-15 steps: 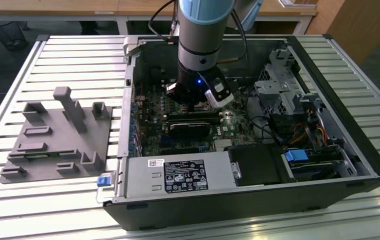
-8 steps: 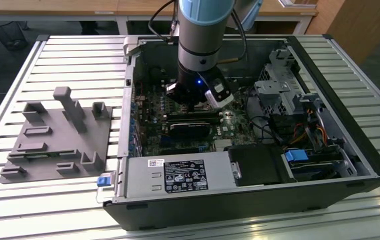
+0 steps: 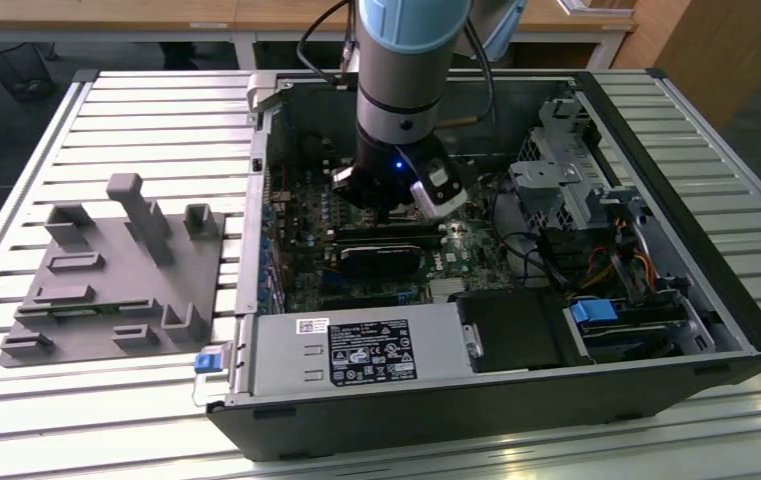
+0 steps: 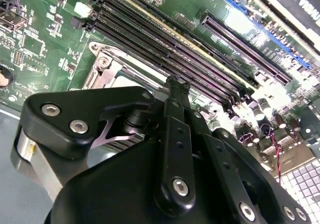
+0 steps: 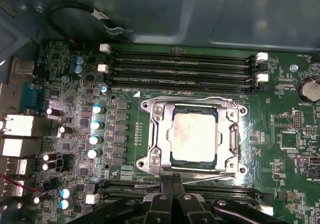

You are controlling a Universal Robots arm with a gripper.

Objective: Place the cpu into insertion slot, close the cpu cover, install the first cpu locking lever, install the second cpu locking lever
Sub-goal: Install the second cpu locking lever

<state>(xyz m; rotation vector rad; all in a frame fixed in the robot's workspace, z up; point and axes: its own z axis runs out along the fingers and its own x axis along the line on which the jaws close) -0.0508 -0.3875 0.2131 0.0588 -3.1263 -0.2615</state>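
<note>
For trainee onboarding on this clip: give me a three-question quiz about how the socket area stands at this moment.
1. True or false: in the first wrist view the cpu sits in the insertion slot.
2. In the first wrist view the cpu cover lies: A) down around the cpu, B) upright, C) off the board.
3. In the exterior view, what stands on the slatted table at the exterior view's left of the computer case?

Key: 1 true. 2 A. 3 A grey fixture block.
</note>
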